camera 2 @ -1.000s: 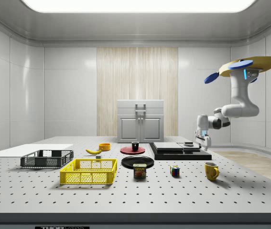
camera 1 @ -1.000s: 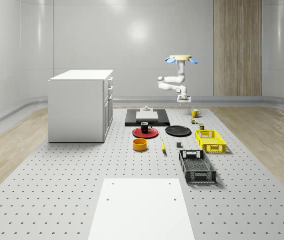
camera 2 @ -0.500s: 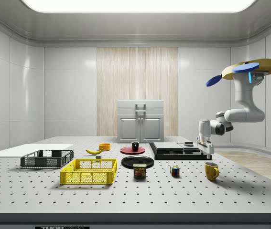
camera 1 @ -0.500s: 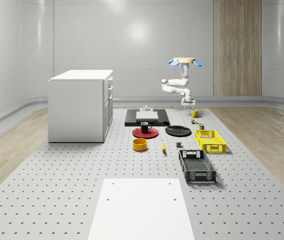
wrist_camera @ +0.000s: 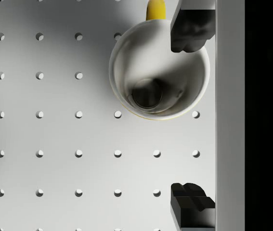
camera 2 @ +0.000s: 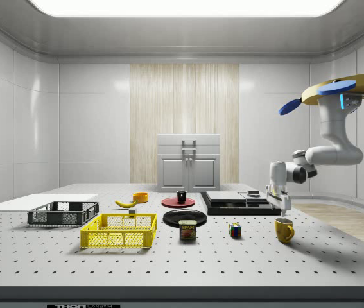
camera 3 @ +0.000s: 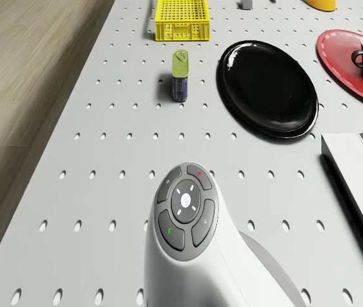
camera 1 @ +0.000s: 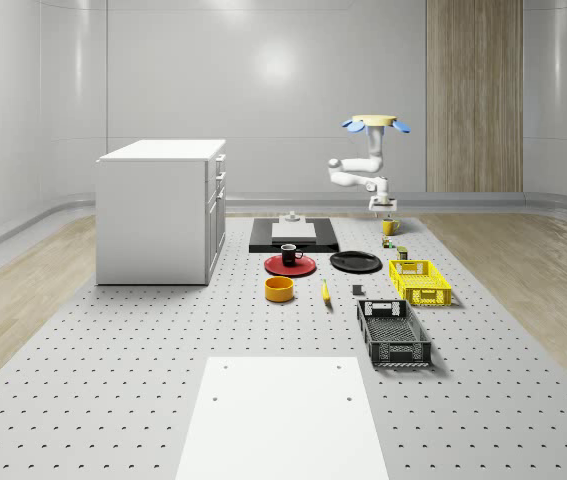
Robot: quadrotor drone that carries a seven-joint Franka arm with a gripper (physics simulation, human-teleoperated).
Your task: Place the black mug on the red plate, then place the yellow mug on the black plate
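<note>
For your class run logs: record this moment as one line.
drone: hovering beside table | gripper: open above yellow mug | black mug: on red plate

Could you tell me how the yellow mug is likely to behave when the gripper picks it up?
The yellow mug looks rigid and glazed, so it may slip between the fingers. It stands upright on a flat base, so it is unlikely to roll. Its side handle could make it swing if gripped off-centre.
</note>
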